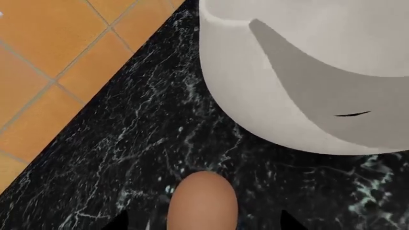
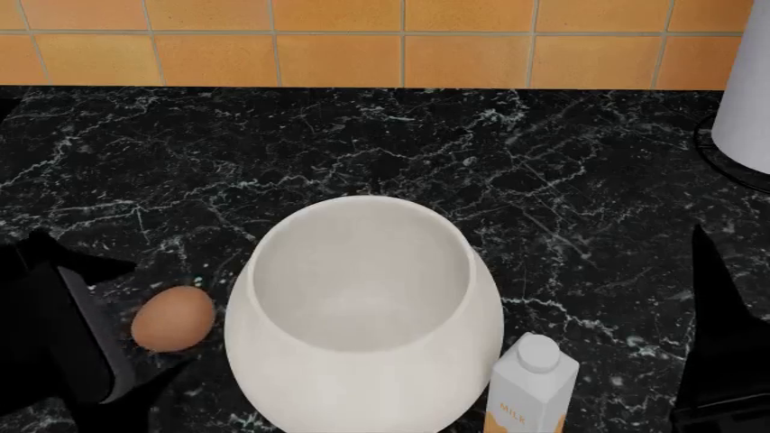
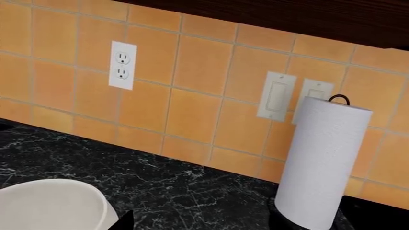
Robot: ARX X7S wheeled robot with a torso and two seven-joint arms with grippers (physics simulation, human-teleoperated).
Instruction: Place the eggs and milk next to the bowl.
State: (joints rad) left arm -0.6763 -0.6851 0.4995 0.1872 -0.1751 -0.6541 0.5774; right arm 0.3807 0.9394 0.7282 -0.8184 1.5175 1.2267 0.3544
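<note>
The white bowl (image 2: 279, 361) stands on the black marble counter. One tan-brown egg (image 2: 173, 317) lies on the counter just left of it. The other egg is out of view. The milk carton (image 2: 529, 390) stands upright against the bowl's front right side. My left gripper (image 1: 204, 225) is open, its dark fingertips on either side of the egg (image 1: 203, 201) without touching it, with the bowl's wall (image 1: 243, 86) just beyond. My right gripper (image 3: 198, 225) is open and empty above the counter right of the bowl (image 3: 51, 206); in the head view it is the black shape (image 2: 722, 343) right of the milk.
A tall white paper towel roll on a black base (image 3: 319, 163) stands at the back right (image 2: 746, 81). An orange tiled wall with an outlet (image 3: 122, 64) and switches (image 3: 276, 96) runs behind the counter (image 2: 398, 135).
</note>
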